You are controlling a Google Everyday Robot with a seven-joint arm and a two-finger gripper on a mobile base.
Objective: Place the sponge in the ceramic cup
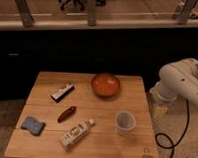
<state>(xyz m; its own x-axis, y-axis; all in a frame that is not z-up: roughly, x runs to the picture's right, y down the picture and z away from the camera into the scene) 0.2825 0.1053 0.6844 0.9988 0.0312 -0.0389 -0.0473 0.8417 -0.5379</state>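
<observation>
A blue-grey sponge [33, 125] lies flat near the front left corner of the wooden table [139, 145]. The white ceramic cup [125, 122] stands upright toward the front right, its mouth facing up. My white arm [180, 83] hangs beside the table's right edge. The gripper [158, 110] points down just off that edge, to the right of the cup and far from the sponge. Nothing shows in it.
An orange-red bowl [105, 85] sits at the back middle. A dark snack bar [62, 92], a red chili-like item [66, 114] and a lying white bottle [76, 134] are spread between sponge and cup. A black cable [164, 142] loops by the right front.
</observation>
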